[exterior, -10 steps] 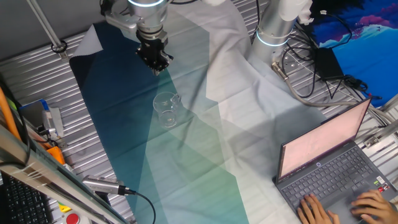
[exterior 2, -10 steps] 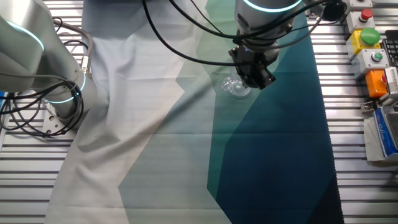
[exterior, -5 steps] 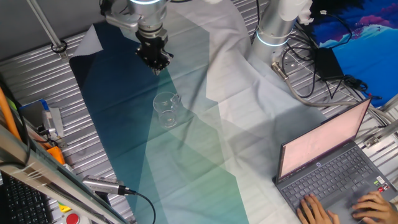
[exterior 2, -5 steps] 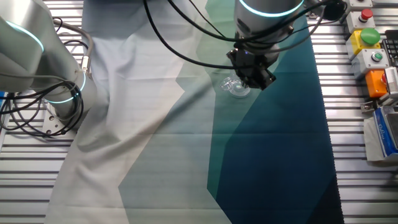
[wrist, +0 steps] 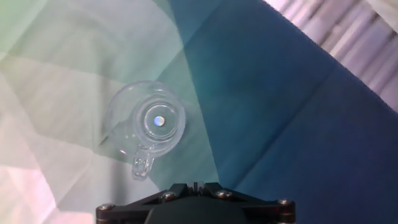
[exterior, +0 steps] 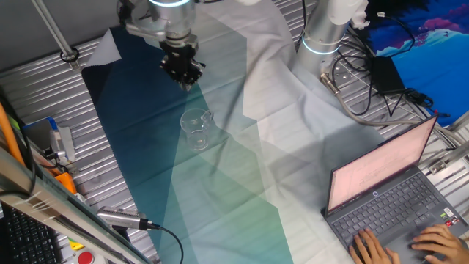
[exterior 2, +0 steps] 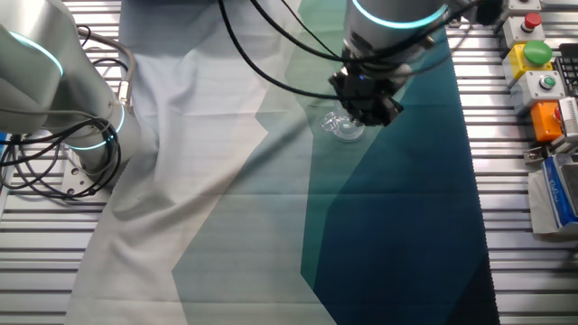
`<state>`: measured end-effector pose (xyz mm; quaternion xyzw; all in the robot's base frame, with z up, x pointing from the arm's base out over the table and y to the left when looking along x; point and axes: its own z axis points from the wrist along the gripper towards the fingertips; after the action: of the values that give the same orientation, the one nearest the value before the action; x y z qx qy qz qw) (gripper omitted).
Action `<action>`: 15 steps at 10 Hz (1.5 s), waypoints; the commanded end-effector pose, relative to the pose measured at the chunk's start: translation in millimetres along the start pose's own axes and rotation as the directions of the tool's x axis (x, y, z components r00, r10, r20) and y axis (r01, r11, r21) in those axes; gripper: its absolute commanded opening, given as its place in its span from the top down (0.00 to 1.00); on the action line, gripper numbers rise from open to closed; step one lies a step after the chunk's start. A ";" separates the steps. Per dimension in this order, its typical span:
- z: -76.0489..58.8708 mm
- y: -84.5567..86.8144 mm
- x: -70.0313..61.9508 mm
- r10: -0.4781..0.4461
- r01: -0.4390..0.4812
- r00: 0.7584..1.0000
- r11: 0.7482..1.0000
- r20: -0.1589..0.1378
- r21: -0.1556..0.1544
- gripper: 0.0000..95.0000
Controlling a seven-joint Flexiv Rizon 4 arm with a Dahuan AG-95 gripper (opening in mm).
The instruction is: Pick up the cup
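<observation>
The cup (exterior: 196, 129) is small and clear, with a side handle, and stands upright on the teal-and-white cloth (exterior: 220, 191). In the hand view the cup (wrist: 149, 124) lies left of centre, with its handle pointing toward the camera. In the other fixed view the cup (exterior 2: 341, 127) is partly hidden behind the hand. My gripper (exterior: 185, 79) hangs above the cloth, behind the cup and apart from it. It also shows in the other fixed view (exterior 2: 368, 113). In the hand view its tips (wrist: 196, 184) stand together and hold nothing.
A second arm's base (exterior: 326, 29) stands at the cloth's back edge, with cables beside it. A laptop (exterior: 388, 198) with a person's hands on it is at front right. Button boxes (exterior 2: 533, 54) sit on the metal table beside the cloth. The cloth has raised folds (exterior: 256, 81).
My gripper has shifted slightly sideways. The cup has not moved.
</observation>
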<state>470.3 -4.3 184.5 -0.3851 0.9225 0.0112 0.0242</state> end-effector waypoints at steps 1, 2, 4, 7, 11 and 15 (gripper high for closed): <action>6.7 12.3 1.4 0.075 -0.075 0.997 0.997 0.000 0.005 0.40; 11.6 22.3 5.3 0.095 -0.095 0.995 0.995 0.006 0.009 0.40; 19.3 37.7 11.1 0.120 -0.120 0.993 0.993 0.007 0.010 0.40; 36.2 46.3 12.4 0.137 -0.137 0.990 0.990 0.027 0.019 0.40; 58.4 48.3 9.6 0.177 -0.178 0.983 0.984 0.048 0.029 0.40; 67.9 56.0 -6.3 0.252 -0.254 0.966 0.967 0.053 0.030 0.40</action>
<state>436.7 42.1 117.4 -0.2649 0.9629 0.0080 0.0511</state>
